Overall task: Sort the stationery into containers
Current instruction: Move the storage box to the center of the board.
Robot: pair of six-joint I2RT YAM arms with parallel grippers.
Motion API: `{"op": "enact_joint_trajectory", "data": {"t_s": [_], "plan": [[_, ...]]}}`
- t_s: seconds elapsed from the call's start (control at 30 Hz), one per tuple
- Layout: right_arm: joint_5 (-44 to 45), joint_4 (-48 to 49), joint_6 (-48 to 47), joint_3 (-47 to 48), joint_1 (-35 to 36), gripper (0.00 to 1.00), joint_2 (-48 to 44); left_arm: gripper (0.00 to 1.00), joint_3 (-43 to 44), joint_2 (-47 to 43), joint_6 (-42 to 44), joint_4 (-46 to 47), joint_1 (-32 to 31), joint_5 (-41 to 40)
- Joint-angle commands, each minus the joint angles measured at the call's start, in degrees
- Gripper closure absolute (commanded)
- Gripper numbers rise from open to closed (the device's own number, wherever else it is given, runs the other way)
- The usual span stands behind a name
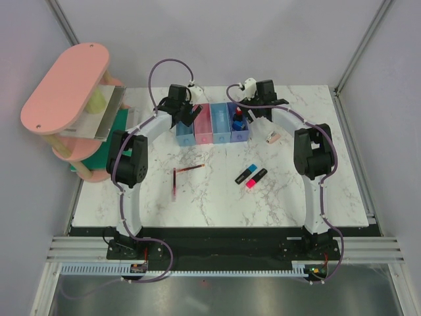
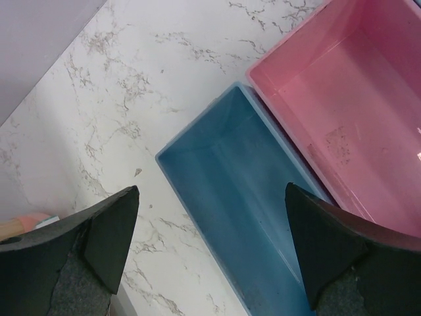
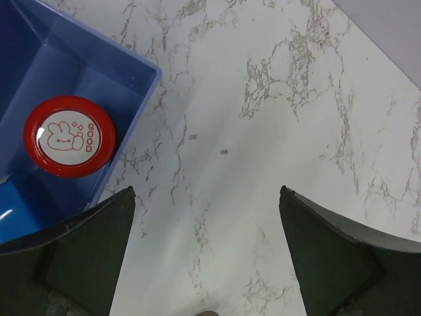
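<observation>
Four joined bins stand at the back: light blue (image 1: 185, 130), pink (image 1: 203, 125), light blue (image 1: 220, 125), purple (image 1: 239, 129). My left gripper (image 1: 181, 113) hangs open and empty over the left blue bin (image 2: 243, 217), which is empty like the pink bin (image 2: 348, 112). My right gripper (image 1: 258, 113) is open and empty over bare table just right of the purple bin (image 3: 141, 79). That bin holds the red-capped piece (image 3: 69, 136) and the blue block (image 3: 13, 220). Two dark-red pens (image 1: 188, 169) (image 1: 174, 185), the blue highlighter (image 1: 245, 174), the pink highlighter (image 1: 257, 178) and the beige eraser (image 1: 272, 137) lie on the table.
The big pink oval-topped rack (image 1: 66, 85) stands at the far left with a green piece (image 1: 112, 135) at its foot. Grey walls close in the table at the back and sides. The table's black front edge (image 1: 217, 232) runs between the arm bases.
</observation>
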Motion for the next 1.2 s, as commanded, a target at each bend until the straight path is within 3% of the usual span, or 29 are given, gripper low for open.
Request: {"op": "enact_joint_trajectory", "data": {"t_s": [0.0, 0.5, 1.17], "plan": [[-3.76, 0.90, 1.55, -1.28, 1.00, 0.02, -0.21, 0.00, 2.70, 2.82, 1.95, 0.04, -3.18, 1.93], [-4.64, 1.08, 1.91, -2.69, 1.08, 0.02, -1.79, 0.00, 5.87, 8.72, 3.01, -2.77, -6.52, 1.32], [-4.20, 0.90, 1.03, -4.62, 0.99, 0.02, -3.63, 0.00, 4.73, 14.43, 11.09, -8.22, -11.97, -8.79]]}}
